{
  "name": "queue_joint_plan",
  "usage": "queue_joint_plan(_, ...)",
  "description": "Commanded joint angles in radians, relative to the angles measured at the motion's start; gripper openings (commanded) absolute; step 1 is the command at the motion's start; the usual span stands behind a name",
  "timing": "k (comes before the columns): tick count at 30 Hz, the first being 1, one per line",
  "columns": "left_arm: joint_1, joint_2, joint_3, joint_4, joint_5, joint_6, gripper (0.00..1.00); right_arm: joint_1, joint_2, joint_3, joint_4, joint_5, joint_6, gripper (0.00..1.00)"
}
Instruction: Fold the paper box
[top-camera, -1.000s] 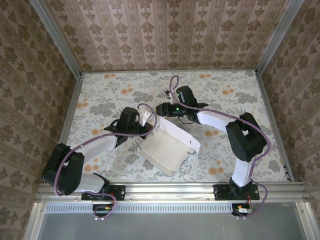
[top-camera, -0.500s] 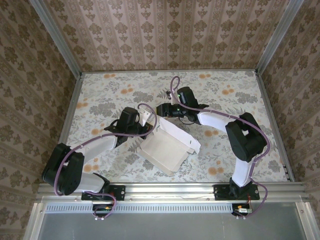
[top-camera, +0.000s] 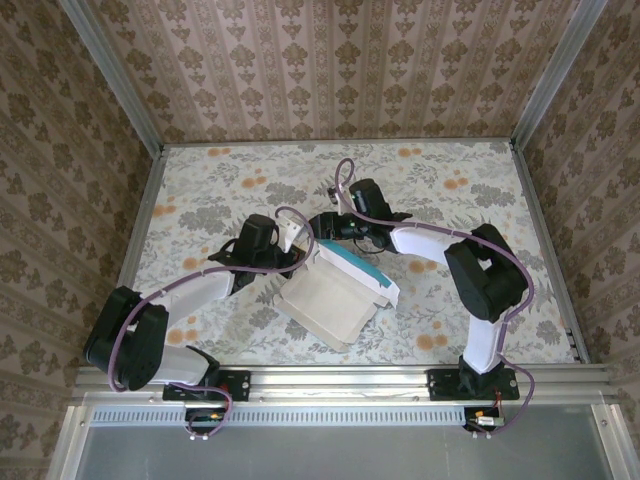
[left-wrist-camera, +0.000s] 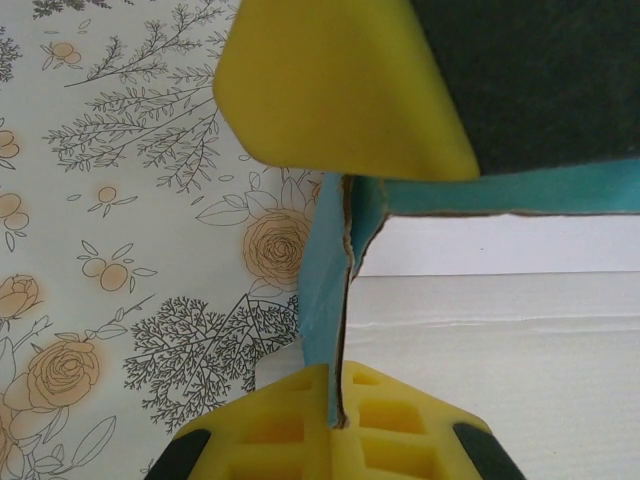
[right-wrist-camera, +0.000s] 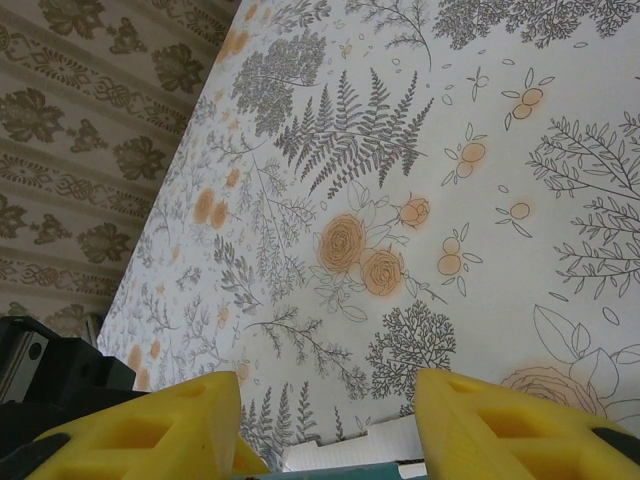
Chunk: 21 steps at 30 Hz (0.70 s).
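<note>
Patterned wallpaper walls (top-camera: 330, 60) close in a floral worktop (top-camera: 450, 180), with a metal rail (top-camera: 340, 378) along its near edge where both arms are bolted. The left arm (top-camera: 190, 290) reaches up and inward from the near left. The right arm (top-camera: 480, 270) bends up from the near right and stretches leftward, so the two wrists sit close together near the middle of the worktop. The box (top-camera: 325, 305) lies there, a little nearer than centre and skewed, its white inside facing up with low walls raised round it. A flap (top-camera: 355, 268) along its far right side tips inward, showing a turquoise strip. The left jaws are closed tight on the box's far left corner: in the left wrist view the two yellow fingers (left-wrist-camera: 330, 90) pinch a standing turquoise wall (left-wrist-camera: 325, 290) edge-on, with the white floor of the box spreading to the right. The right jaws stand about half open at the far edge of the flap, gripping nothing. In the right wrist view their fingers (right-wrist-camera: 150, 425) sit well apart, and a sliver of white and turquoise card (right-wrist-camera: 350, 455) shows low in the gap between them. Whether it touches either finger I cannot tell.
</note>
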<state>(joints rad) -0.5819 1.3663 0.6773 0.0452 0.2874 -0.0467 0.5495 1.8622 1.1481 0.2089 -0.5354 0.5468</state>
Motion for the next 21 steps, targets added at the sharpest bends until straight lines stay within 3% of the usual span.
queue_joint_plan(1,0.001,-0.003,0.020,-0.067,0.005,0.018,0.00,0.013,0.024,-0.025,0.009,0.015,-0.014,0.51)
queue_joint_plan(10,0.001,-0.010,0.028,-0.077,0.012,0.017,0.00,0.014,0.030,-0.050,0.029,0.029,-0.009,0.48)
queue_joint_plan(15,0.020,-0.050,0.031,-0.099,0.033,0.006,0.20,0.010,0.015,-0.054,0.027,0.018,-0.008,0.47)
queue_joint_plan(21,0.069,-0.145,0.023,-0.148,0.078,-0.006,0.27,0.004,0.009,-0.060,0.035,0.003,-0.001,0.46)
